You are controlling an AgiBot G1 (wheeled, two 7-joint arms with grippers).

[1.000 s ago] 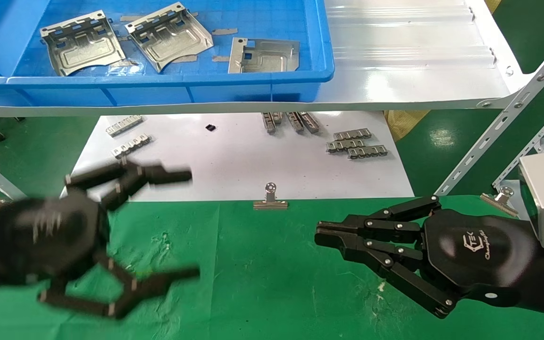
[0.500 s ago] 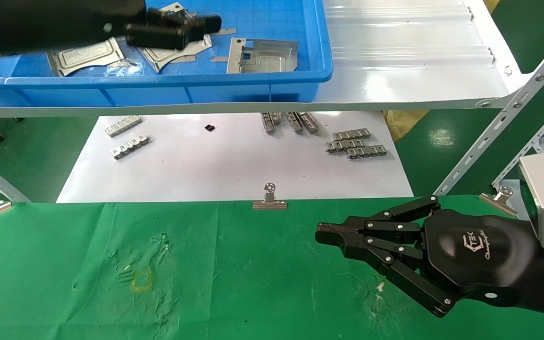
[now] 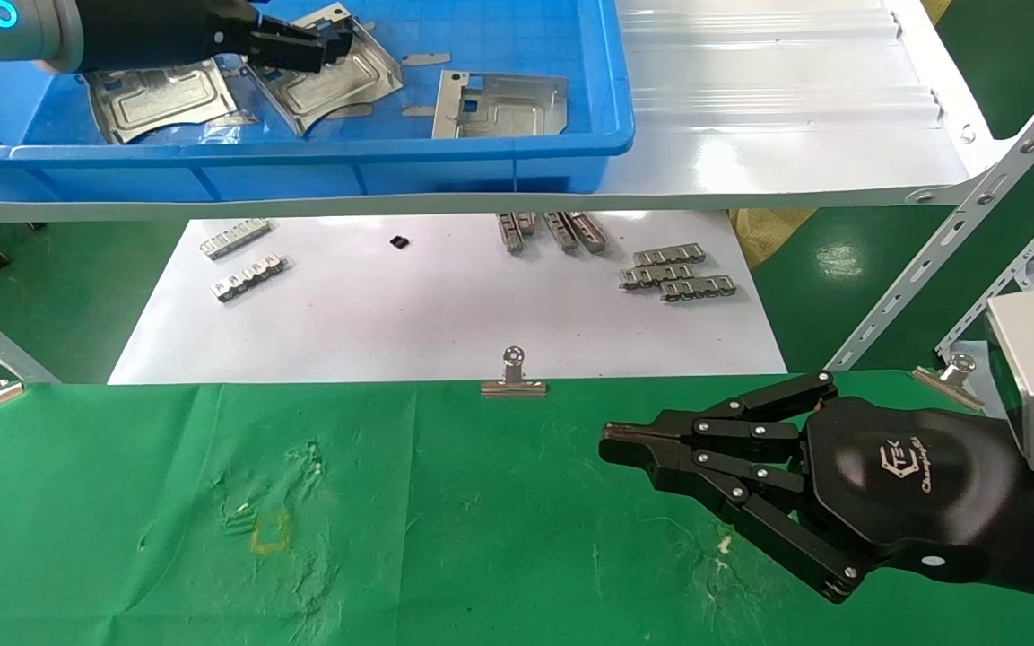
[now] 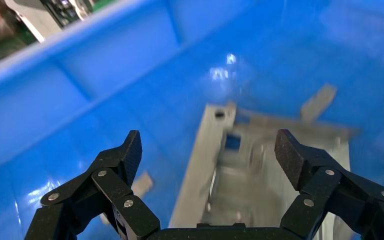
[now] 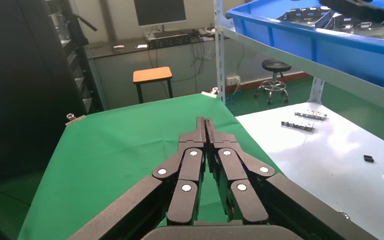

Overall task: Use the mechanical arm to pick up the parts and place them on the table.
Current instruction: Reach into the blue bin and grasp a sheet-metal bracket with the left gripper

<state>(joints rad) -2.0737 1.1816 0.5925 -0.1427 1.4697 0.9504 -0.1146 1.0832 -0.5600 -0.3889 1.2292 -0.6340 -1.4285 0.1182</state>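
Three silvery parts lie in the blue bin: a left one (image 3: 153, 99), a middle one (image 3: 337, 81) and a right one (image 3: 499, 103). My left gripper (image 3: 324, 47) is inside the bin, over the middle part. In the left wrist view it (image 4: 207, 150) is open and empty, and a part (image 4: 260, 170) lies on the bin floor beyond its fingertips. My right gripper (image 3: 611, 444) is shut and empty, held well above the green table (image 3: 445, 538). It also shows in the right wrist view (image 5: 205, 122).
The blue bin (image 3: 301, 170) stands on a glossy white shelf (image 3: 777, 117). Below it a white sheet (image 3: 445, 314) holds several small ridged strips (image 3: 678, 274). Binder clips (image 3: 513, 377) grip the cloth's far edge. A perforated shelf brace (image 3: 956, 233) slants at the right.
My left arm has moved from over the green cloth into the blue bin and then drawn back a little to the left. My right arm has not moved.
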